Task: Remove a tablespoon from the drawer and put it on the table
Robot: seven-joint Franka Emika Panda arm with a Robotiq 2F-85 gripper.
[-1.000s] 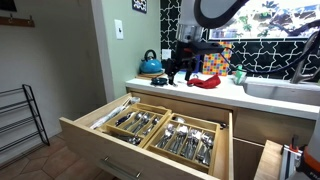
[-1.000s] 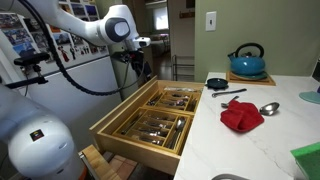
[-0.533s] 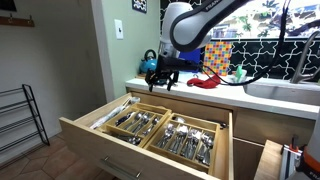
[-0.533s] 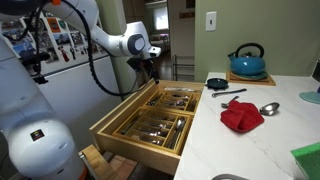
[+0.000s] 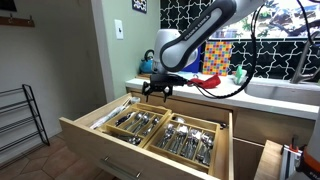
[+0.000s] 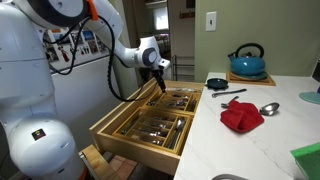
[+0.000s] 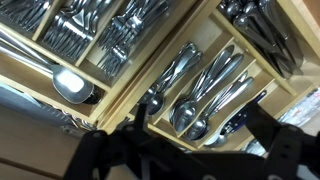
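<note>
**Operator:** Where's the spoon I'm after?

**Spotter:** In the drawer, which stands pulled wide out under the counter. In your wrist view the spoons lie packed in several wooden compartments at about 3 o'clock from centre. Their bowls sit low and their handles run up toward 1 o'clock. A larger spoon lies by itself in a narrow slot at 9 o'clock. More cutlery fills the compartments toward 11 o'clock.

**Operator:** And my jaws?

**Spotter:** They're spread apart and gripping nothing. The wrist view shows the fingers as dark blurs along the 6 o'clock edge, with the spoon compartments just above the gap. In an exterior view your arm comes down from 1 o'clock. The jaws hang over the back of the drawer, close to the counter's edge. They look clear of the cutlery, though I can't be sure at this size.

**Operator:** What's around it?

**Spotter:** In an exterior view a spoon lies on the counter, just at 2 o'clock of a crumpled red cloth. A teal kettle stands at 12 o'clock from the cloth, near the wall. A small black pan sits at 11 o'clock, near the counter's edge. The sink is at the 3 o'clock end of the counter, well apart from your jaws, and a black wire rack stands on the floor at 9 o'clock of the drawer
</note>
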